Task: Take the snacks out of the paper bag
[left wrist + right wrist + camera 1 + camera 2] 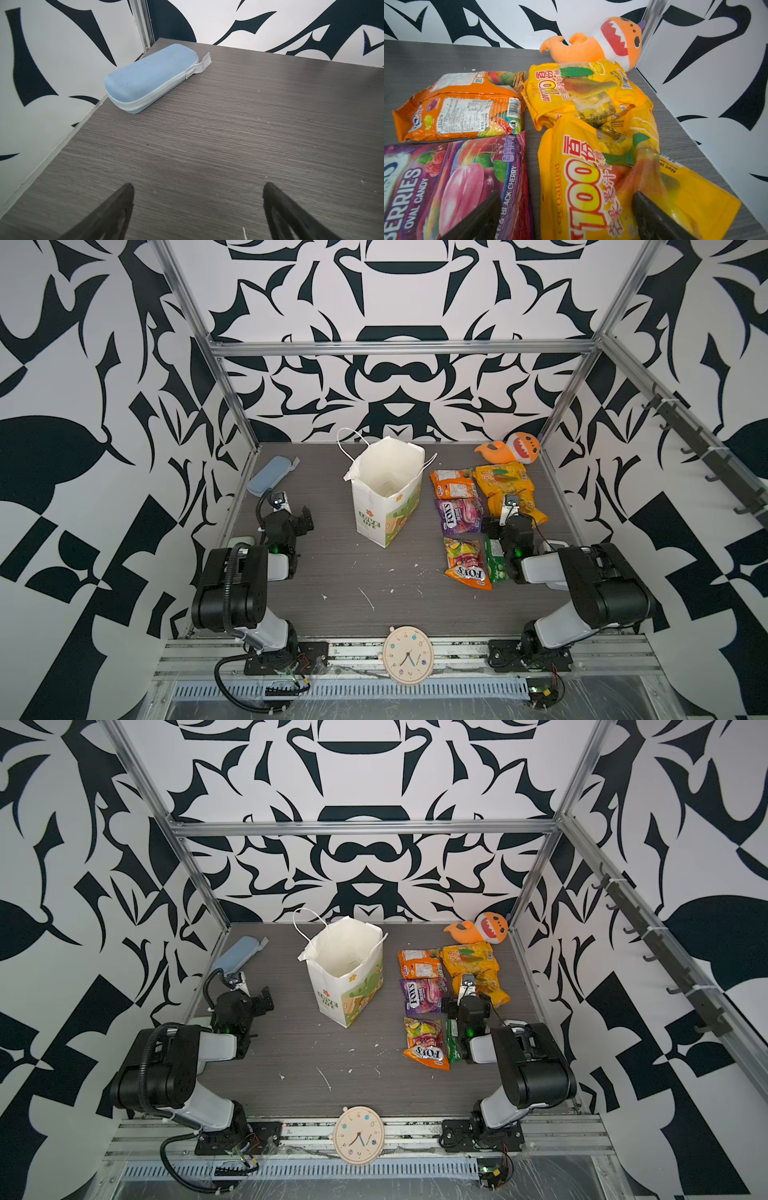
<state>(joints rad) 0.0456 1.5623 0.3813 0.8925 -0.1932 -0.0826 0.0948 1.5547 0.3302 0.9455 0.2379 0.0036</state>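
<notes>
- I see the paper bag [374,516] [340,990] standing upright on the grey table [374,589], toward the back and a little left of centre. Its mouth is open and its cord handles hang off the rim.
- The snacks lie flat on the table to the right of the bag, clear of it, in two rough columns.
- In the column nearer the bag, back to front, are the orange packet [453,484] [463,108], the purple FOX'S packet [459,516] [456,182] and the orange-red FOX'S packet [465,562].
- Further right, the far yellow packet [503,477] [577,91] overlaps the near yellow packet [530,510] [583,176]. The narrow green packet [495,564] lies beside the orange-red one, partly under my right arm.
- My right gripper [565,194] hangs low over the purple and near yellow packets with its jaws spread wide. One finger [481,216] is above the purple packet and the other sits over the near yellow one. It grips nothing.
- My left gripper [198,185] is parked over bare table at the left side, jaws wide apart and nothing between them.
- A light-blue case [149,76] [266,475] lies ahead of it by the left wall.
- An orange plush shark [515,448] sits in the back right corner, just behind the far yellow packet.
- A round clock [408,654] rests at the front rail.
</notes>
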